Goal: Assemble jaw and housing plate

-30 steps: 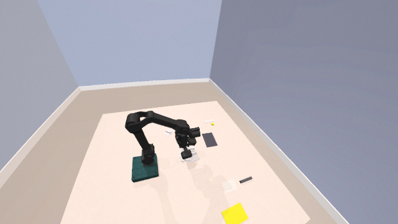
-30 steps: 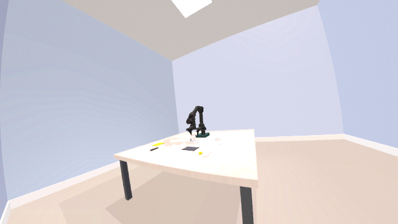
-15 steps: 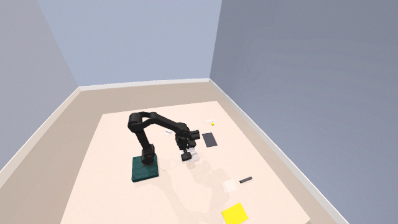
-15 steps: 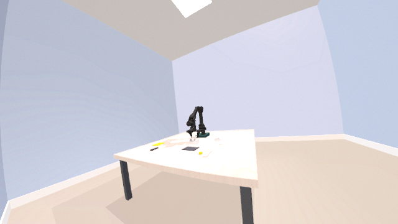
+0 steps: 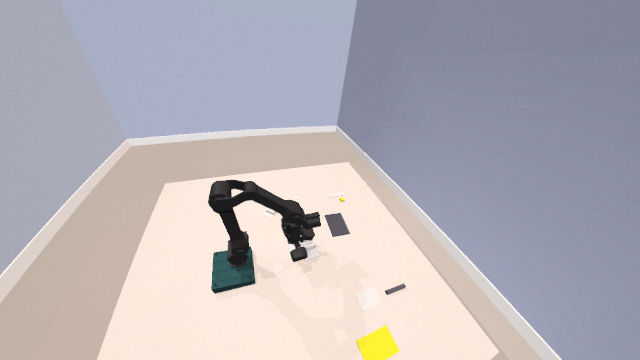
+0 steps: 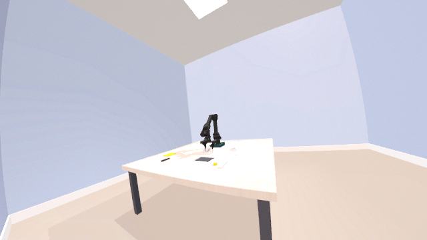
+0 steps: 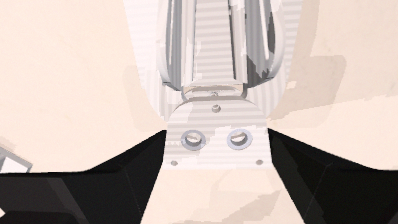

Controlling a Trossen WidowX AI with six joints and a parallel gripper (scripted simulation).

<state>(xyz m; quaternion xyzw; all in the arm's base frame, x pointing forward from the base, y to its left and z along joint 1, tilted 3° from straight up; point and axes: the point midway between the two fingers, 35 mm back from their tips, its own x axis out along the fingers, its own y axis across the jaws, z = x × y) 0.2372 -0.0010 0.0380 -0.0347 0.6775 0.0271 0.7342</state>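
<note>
My gripper (image 5: 303, 244) (image 6: 209, 147) (image 7: 214, 133) is shut on the housing plate (image 7: 216, 155), a pale plate with two ringed holes, gripped by its side edges. In the wrist view the plate lies across the near end of the white base (image 7: 144, 45) (image 5: 313, 254), and its rounded edge is at the near ends of the jaws. The left jaw (image 7: 175, 50) and the right jaw (image 7: 265, 70) stand side by side, running away from the plate. The plate hides the pins, stubs and any gear teeth under it. Its height above the stubs cannot be told.
A small white angled part (image 5: 270, 214) (image 6: 233, 149) (image 7: 15, 165) lies off to one side. A dark rectangle (image 5: 337, 224) (image 6: 204, 159), yellow cube (image 5: 342, 200) (image 6: 215, 164), white strip (image 5: 336, 195), dark bar (image 5: 395, 289) (image 6: 165, 160), pale square (image 5: 369, 299) and yellow sheet (image 5: 378, 344) (image 6: 169, 155) lie farther out.
</note>
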